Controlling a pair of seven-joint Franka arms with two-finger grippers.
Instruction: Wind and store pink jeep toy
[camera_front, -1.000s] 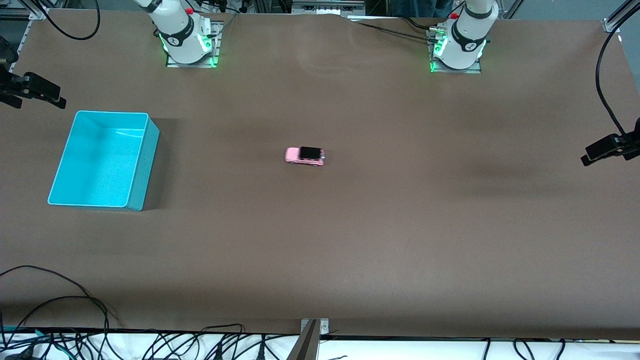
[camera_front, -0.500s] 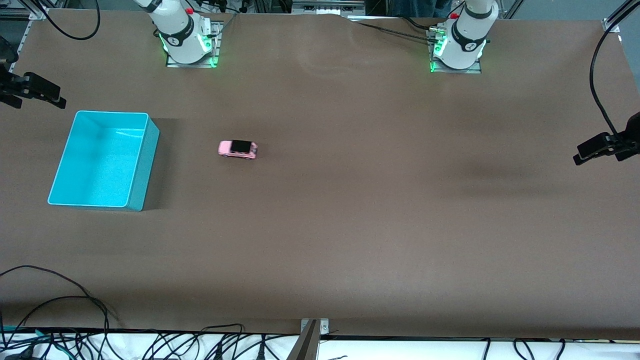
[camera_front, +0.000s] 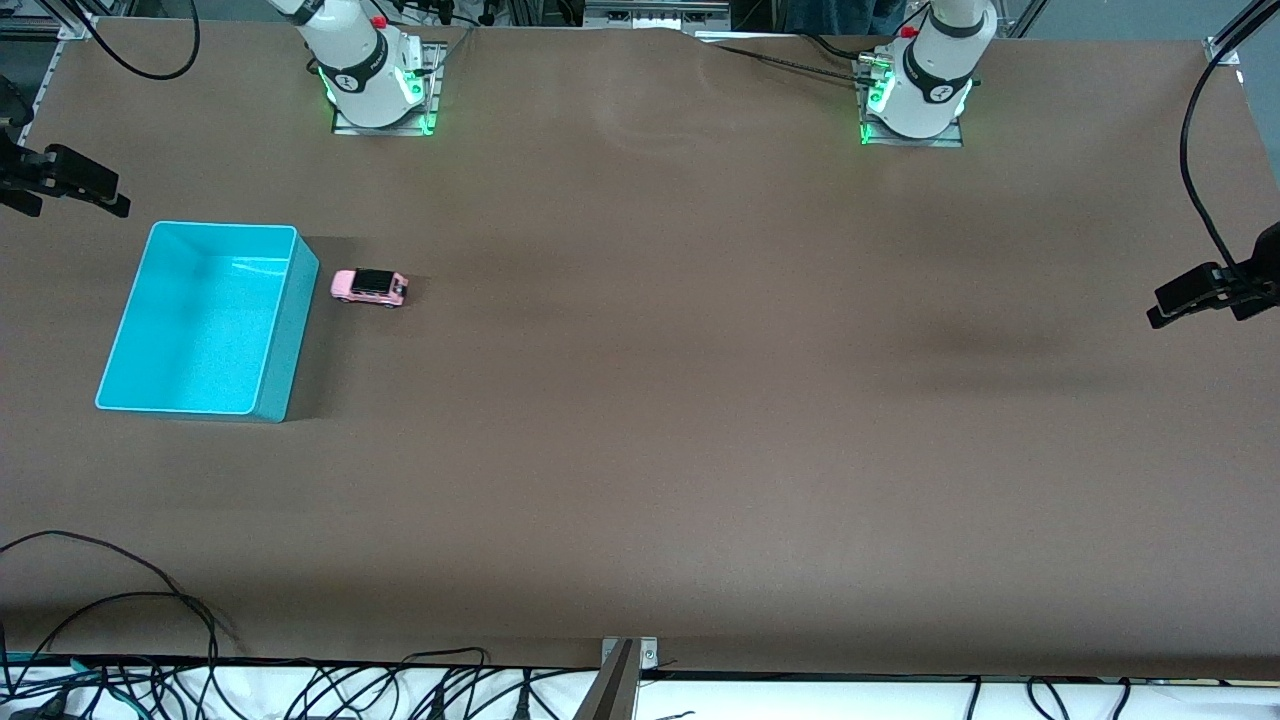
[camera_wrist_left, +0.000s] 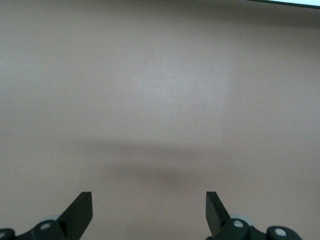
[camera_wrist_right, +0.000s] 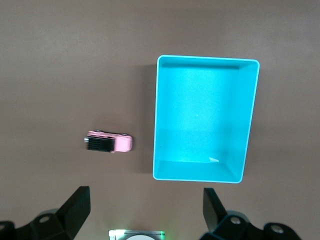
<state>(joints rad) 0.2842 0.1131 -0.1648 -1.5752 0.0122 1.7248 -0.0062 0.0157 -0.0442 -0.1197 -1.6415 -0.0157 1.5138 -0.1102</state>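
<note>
The table (camera_front: 700, 430) carries a turquoise bin (camera_front: 283, 330) toward the right arm's end. The jeep (camera_front: 369, 287) stands on its wheels just beside the bin, not touching it. The right tool (camera_wrist_right: 145, 207) hangs high over bin and jeep, fingers spread, empty. The left tool (camera_wrist_left: 149, 212) hangs over bare table, spread and empty too.

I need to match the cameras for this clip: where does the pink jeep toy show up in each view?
Front view: the pink jeep toy stands on the table beside the turquoise bin, a small gap between them, toward the right arm's end of the table.
Left wrist view: not in it; only bare table.
Right wrist view: the jeep sits on the table next to the bin, not touching it.
Shared landmark: the turquoise bin, seen in the front and right wrist views.
</note>
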